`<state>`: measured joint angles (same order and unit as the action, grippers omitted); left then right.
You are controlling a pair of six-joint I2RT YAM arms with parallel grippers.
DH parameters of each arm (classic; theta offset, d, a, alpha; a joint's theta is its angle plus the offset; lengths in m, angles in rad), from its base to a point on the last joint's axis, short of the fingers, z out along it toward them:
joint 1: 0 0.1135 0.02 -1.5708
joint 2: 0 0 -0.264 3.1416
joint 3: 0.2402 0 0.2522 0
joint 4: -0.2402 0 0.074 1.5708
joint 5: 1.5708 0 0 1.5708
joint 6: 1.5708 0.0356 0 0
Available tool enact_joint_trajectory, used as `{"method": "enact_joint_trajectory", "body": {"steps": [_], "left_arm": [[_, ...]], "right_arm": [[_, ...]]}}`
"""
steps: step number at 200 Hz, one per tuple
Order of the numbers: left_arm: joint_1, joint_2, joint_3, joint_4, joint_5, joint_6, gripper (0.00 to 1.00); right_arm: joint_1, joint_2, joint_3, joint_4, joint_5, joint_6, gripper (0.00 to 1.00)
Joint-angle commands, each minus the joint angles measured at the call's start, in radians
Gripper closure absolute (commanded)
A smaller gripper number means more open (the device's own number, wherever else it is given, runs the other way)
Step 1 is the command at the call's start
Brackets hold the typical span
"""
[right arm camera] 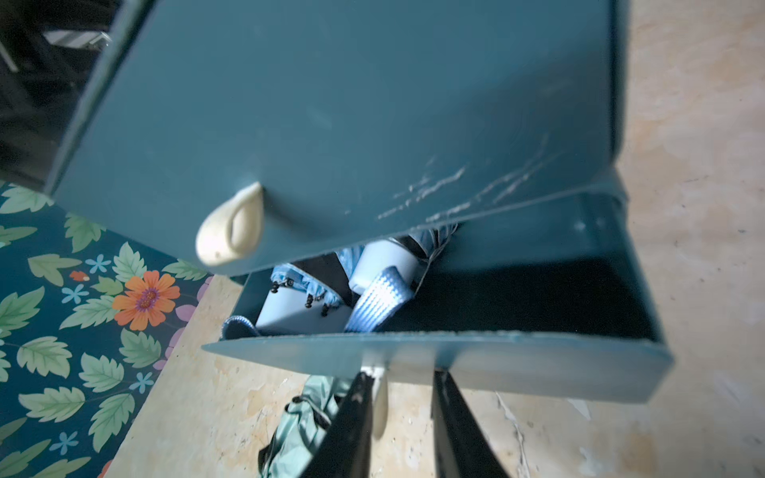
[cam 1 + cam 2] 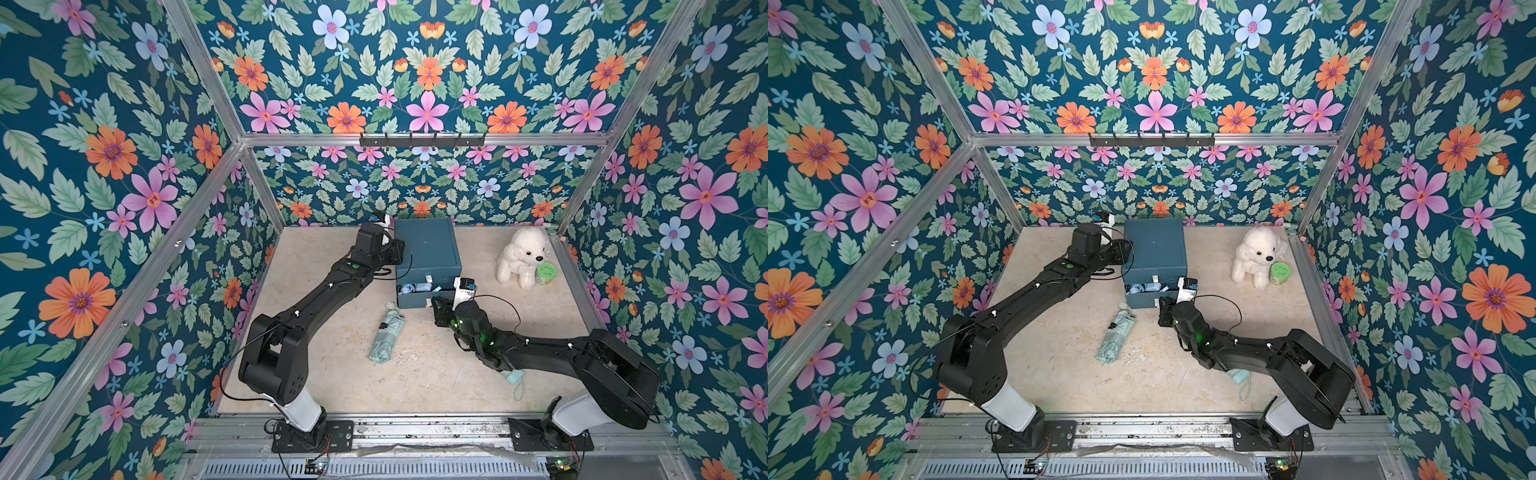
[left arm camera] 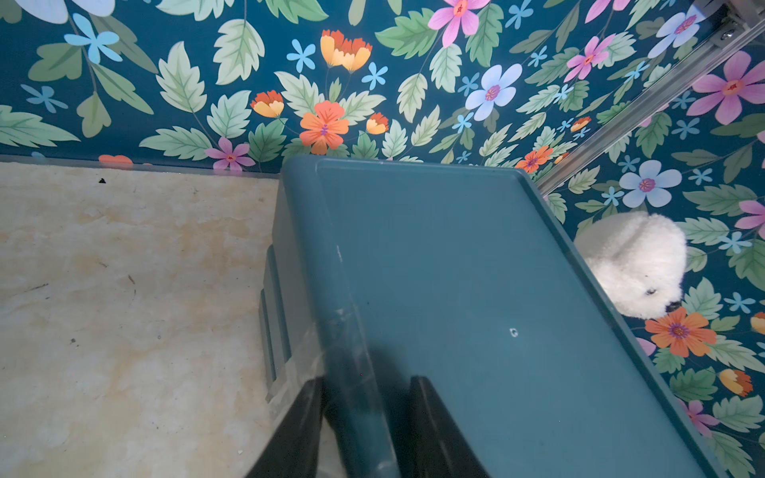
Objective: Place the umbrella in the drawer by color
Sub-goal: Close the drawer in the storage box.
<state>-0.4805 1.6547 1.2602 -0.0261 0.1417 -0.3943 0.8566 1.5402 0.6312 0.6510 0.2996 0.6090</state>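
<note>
The umbrella [image 2: 386,336] is light green and folded up. It lies flat on the table [image 2: 316,374], not in any drawer. In both top views it points from 1 o'clock to 7 o'clock. Its far end is just beside the near left corner of the open drawer [image 2: 415,301].

The blue cabinet [image 2: 428,245] stands at the back, near 12 o'clock on the table. Its top drawer [image 1: 331,124] is shut. The bottom drawer is pulled out. Inside it are blue umbrellas [image 1: 381,302], all pushed to one side. The rest of that drawer looks dark and I cannot see into it.

In a top view the green umbrella [image 2: 1116,337] is at about 8 o'clock from the right gripper [image 2: 434,305], near it but not touching.

The right gripper [image 1: 402,374] is at the front of the open drawer. Its jaws are spread. The little cream handle [image 1: 380,407] sits between them, right against one finger [image 1: 356,414], with a gap to the other. It is not pinching anything.

The left gripper [image 3: 366,378] is at 9 o'clock from the cabinet. Its jaws are spread too, one on each side of the cabinet's top edge. I cannot tell if they press on it.

A white toy dog [image 2: 523,255] and a green tub [image 2: 546,274] sit at 3 o'clock from the cabinet.
</note>
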Motion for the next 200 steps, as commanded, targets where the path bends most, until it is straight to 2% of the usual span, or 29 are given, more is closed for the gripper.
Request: {"method": "enact_joint_trajectory", "body": {"steps": [1,59,113,144,165,200], "left_arm": [[-0.004,0.024,-0.028,-0.406,0.047,0.066,0.62],[-0.004,0.019,-0.028,-0.409,0.059,0.073,0.62],[-0.004,0.024,-0.028,-0.403,0.09,0.074,0.62],[-0.008,0.019,-0.037,-0.395,0.121,0.058,0.62],[-0.009,0.014,-0.058,-0.371,0.168,0.035,0.63],[-0.009,-0.008,-0.079,-0.357,0.194,0.023,0.63]], "right_arm": [[-0.022,0.031,0.038,0.066,-0.025,-0.018,0.53],[-0.028,0.086,0.1,0.03,-0.055,-0.01,0.43],[-0.009,0.0,0.03,-0.021,-0.027,0.034,0.38],[0.086,-0.106,-0.054,-0.085,0.071,0.136,0.38],[0.104,-0.116,-0.118,-0.048,0.033,0.266,0.39],[0.104,-0.06,-0.202,0.141,-0.056,0.448,0.4]]}}
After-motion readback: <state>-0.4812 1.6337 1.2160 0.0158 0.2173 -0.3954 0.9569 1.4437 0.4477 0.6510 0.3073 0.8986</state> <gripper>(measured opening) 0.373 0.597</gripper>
